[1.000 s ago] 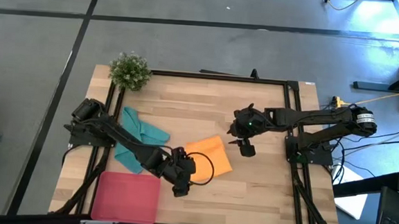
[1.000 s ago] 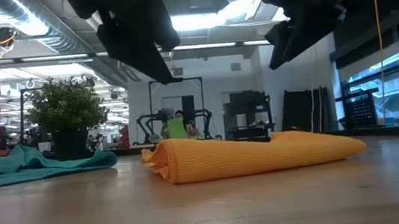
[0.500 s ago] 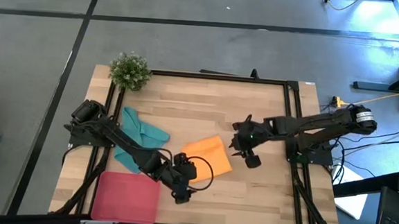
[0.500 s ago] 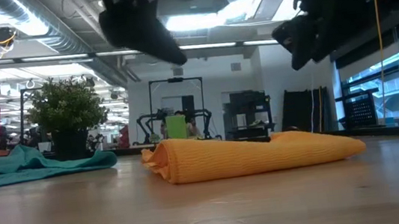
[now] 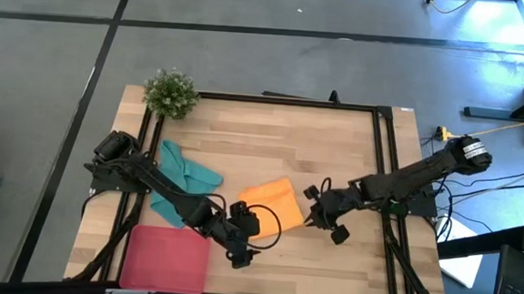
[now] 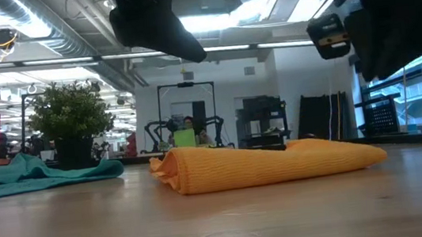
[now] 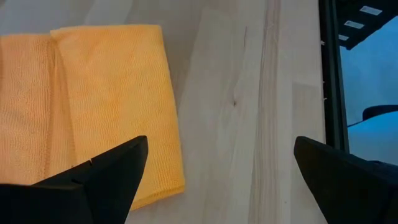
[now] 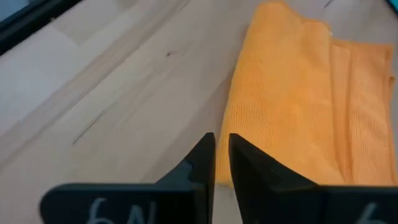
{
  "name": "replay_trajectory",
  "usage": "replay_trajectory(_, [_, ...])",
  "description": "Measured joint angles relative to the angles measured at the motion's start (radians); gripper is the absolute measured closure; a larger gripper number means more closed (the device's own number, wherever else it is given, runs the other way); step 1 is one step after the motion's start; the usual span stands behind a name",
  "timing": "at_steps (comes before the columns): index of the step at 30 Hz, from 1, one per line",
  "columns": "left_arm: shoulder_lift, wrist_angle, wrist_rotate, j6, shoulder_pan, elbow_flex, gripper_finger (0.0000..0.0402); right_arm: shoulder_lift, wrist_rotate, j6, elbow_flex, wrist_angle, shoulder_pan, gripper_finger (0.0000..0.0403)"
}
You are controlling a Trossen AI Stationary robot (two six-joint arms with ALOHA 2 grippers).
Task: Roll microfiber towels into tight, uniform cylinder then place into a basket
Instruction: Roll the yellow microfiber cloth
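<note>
A pale wooden desk (image 5: pixel 335 151) in a black frame stands on grey floor. The right claw (image 8: pixel 222 163), fingers nearly pressed together with a thin slit between and nothing in them, now hangs by the orange towel's (image 5: pixel 272 202) right edge; a second ago it was spread, farther back. The left claw (image 7: pixel 217 168) stays spread wide above that towel's near corner, holding nothing. The orange towel lies folded flat mid-desk, unrolled. The teal towel (image 5: pixel 180 180) lies crumpled to the left, behind the pink basket (image 5: pixel 166 260), near a potted plant (image 5: pixel 170 92).
</note>
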Motion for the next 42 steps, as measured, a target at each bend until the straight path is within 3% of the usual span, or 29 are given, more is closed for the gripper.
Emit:
replay_trajectory(7, [0.0, 0.0, 0.0, -0.001, 0.0, 0.0, 0.0005, 0.06, -0.004, 0.057, -0.01, 0.065, 0.001, 0.0343])
replay_trajectory(18, [0.0, -0.003, -0.034, 0.0, 0.0, 0.0, 0.0005, 0.19, 0.0, 0.027, -0.009, 0.162, 0.001, 0.0248])
replay_trajectory(23, [0.0, -0.01, -0.034, 0.0, 0.0, 0.0, 0.0005, 0.27, 0.048, -0.03, -0.01, 0.17, 0.001, 0.0232])
replay_trajectory(28, [0.0, -0.01, -0.034, 0.001, 0.0, 0.0, 0.0005, 0.321, 0.164, -0.029, -0.007, 0.2, 0.003, 0.0231])
replay_trajectory(35, [0.0, -0.01, -0.034, 0.001, 0.0, 0.0, 0.0005, 0.345, 0.19, 0.024, -0.006, 0.208, 0.003, 0.0239])
replay_trajectory(38, [0.0, -0.015, -0.034, 0.001, 0.0, 0.0, 0.0005, 0.349, 0.195, 0.064, -0.006, 0.211, 0.004, 0.027])
replay_trajectory(42, [0.0, -0.018, -0.034, 0.001, 0.0, 0.0, 0.0005, 0.351, 0.206, 0.108, -0.006, 0.224, 0.003, 0.0341])
